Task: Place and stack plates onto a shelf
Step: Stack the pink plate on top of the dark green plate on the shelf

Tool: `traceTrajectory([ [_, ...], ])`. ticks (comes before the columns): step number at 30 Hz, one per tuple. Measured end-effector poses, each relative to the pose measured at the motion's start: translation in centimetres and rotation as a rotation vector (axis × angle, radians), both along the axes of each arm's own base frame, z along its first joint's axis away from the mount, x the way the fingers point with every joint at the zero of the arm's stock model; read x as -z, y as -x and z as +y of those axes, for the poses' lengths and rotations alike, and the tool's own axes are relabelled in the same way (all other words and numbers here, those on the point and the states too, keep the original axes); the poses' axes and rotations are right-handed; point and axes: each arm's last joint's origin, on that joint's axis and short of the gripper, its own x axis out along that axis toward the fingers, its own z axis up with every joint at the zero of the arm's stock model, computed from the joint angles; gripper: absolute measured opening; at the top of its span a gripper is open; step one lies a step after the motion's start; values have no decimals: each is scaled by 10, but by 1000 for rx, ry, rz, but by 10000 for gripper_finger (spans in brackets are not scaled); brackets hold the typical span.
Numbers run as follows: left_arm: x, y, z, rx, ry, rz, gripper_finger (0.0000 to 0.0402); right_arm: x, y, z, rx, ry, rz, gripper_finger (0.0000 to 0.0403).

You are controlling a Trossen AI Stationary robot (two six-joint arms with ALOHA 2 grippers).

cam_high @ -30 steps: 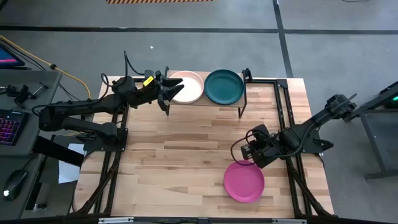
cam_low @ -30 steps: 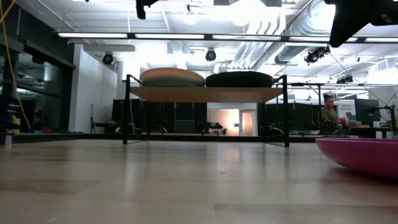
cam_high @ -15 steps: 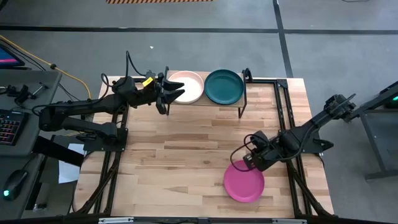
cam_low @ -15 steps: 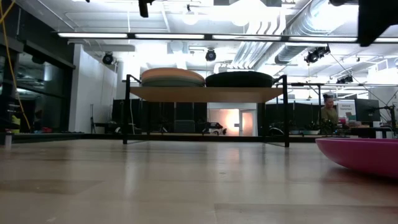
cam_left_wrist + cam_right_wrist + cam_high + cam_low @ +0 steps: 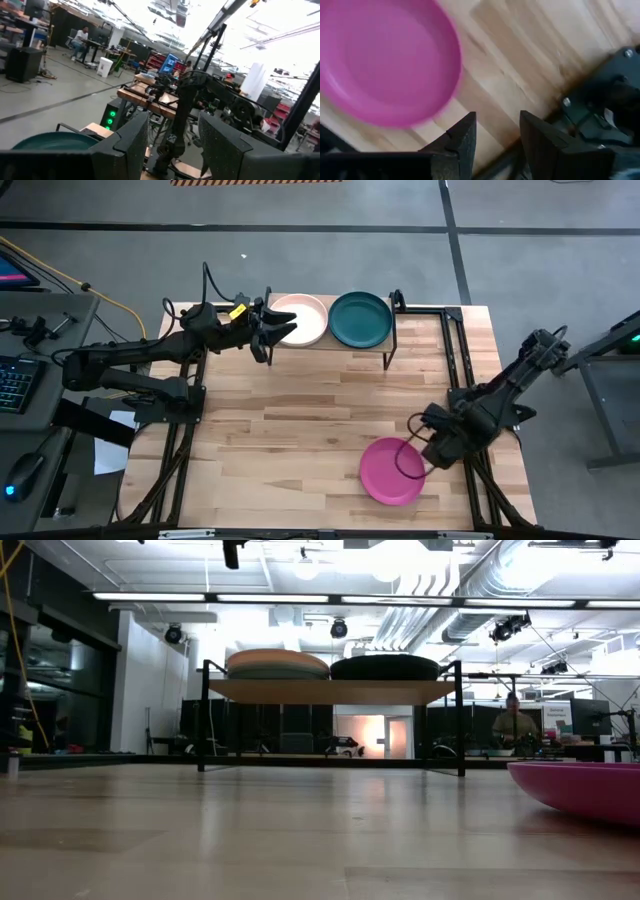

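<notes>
Light butcher-block planks make up the tabletop (image 5: 300, 440), which stands on a grey floor crossed by dark lines, with a desk and keyboard off to its left side. At the table's far edge stands the small low shelf (image 5: 385, 343) with a pale wood top and thin black metal legs; in the low view (image 5: 330, 691) it shows as a board raised above the table. Two stacks sit side by side on it: the left one is topped by the round matte white plate (image 5: 302, 320), and the low view shows a peach-pink plate (image 5: 277, 662) edge above a greenish one in that stack; the right one is topped by the round dark teal plate (image 5: 360, 319). The round magenta plate (image 5: 391, 471) lies flat on the tabletop near the front right, well apart from the shelf; its rim shows at the right edge of the low view (image 5: 580, 792). The right gripper (image 5: 428, 448) hangs just beside the magenta plate's right rim; in its wrist view the two dark fingers (image 5: 462, 136) stand parted with bare wood between them, holding nothing, the plate (image 5: 385, 60) lying just beyond them. The left gripper (image 5: 281, 332) hovers at the shelf's left end, beside the white plate, its fingers (image 5: 131, 137) spread apart and empty.
</notes>
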Motion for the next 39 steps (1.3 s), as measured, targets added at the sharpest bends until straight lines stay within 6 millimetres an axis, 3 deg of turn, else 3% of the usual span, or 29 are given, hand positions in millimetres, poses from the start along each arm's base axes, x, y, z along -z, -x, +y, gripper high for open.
traceTrajectory([
  [7,0,0,1,-31,66,-14,161,-13,26,5,-117,23,-113,135],
  [16,0,1,3,-97,98,-25,161,-28,49,-3,-114,13,-336,135],
  [22,0,1,3,-105,99,-26,161,20,59,-3,-74,-183,-315,135],
  [27,0,1,4,-118,102,-27,161,58,61,-11,152,-239,-316,135],
  [32,0,1,4,-119,101,-27,161,96,51,-5,318,-421,-382,135],
  [35,0,1,4,-119,101,-27,161,111,46,-3,374,-489,-415,135],
  [39,0,1,4,-120,100,-27,161,120,42,-4,403,-456,-401,135],
])
